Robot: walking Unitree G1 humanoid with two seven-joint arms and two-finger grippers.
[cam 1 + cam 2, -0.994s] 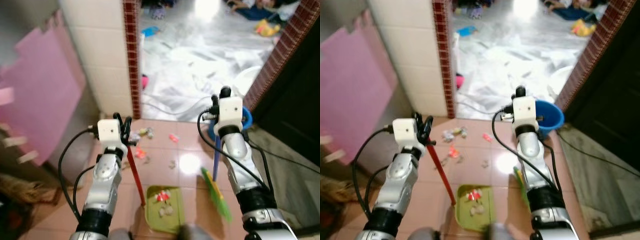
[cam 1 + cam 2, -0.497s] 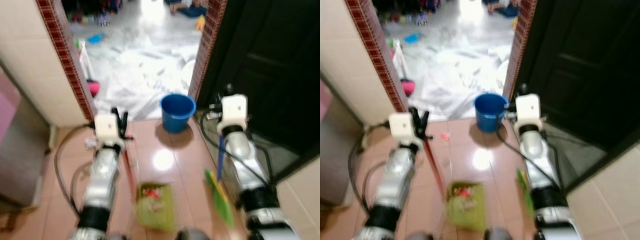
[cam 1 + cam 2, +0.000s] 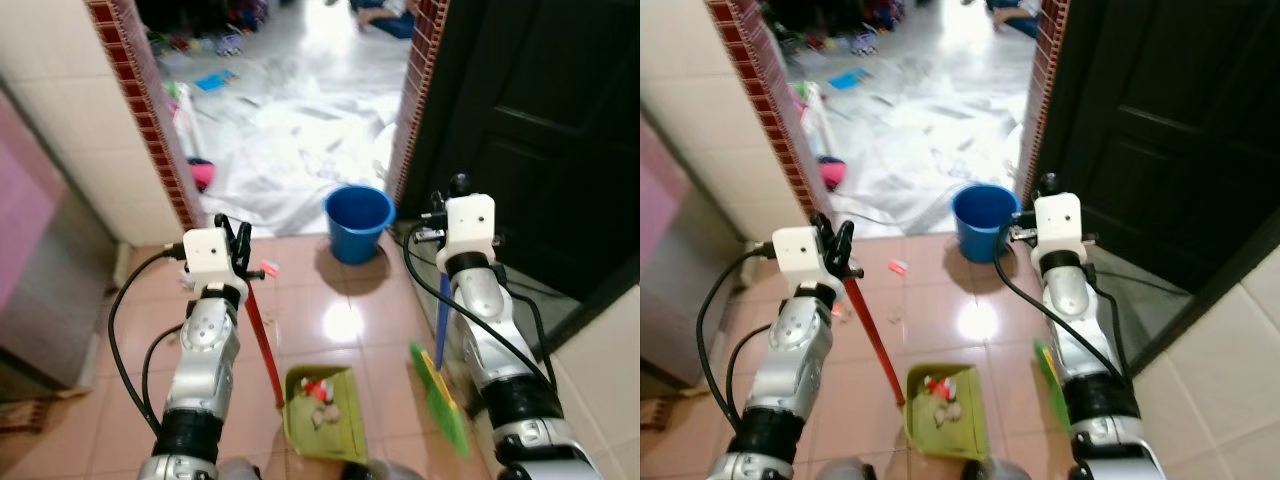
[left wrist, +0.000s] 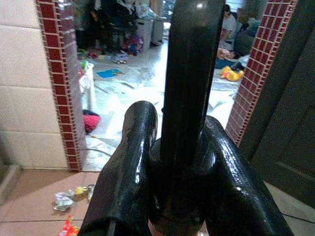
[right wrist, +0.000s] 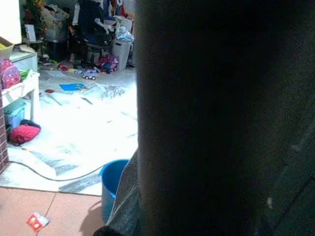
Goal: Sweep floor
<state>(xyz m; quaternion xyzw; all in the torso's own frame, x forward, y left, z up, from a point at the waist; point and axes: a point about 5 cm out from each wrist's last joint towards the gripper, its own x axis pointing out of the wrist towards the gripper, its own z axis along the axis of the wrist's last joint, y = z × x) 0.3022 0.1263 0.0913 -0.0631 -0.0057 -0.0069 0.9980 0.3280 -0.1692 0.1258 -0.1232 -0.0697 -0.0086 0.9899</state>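
Where wrist sees litter (image 4: 66,199), dustpan (image 3: 322,410) — bucket (image 3: 357,222)

A green dustpan (image 3: 322,408) with a red handle (image 3: 261,333) is seen. The broom (image 3: 440,385) has green bristles and a blue stick. The bucket (image 3: 357,222) is blue, the floor tiles (image 3: 330,300) pinkish, the doorway edges (image 3: 135,90) dark red brick-patterned.

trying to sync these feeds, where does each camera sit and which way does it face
Eye views: on the head, looking down at both silver arms, the green plastic dustpan and round blue plastic bucket.
Left wrist view: along the left end effector clamping the dustpan's handle, towards the doorway.
Right wrist view: blocked by a dark shaft.
Shared: the bucket, seen beside that shaft.
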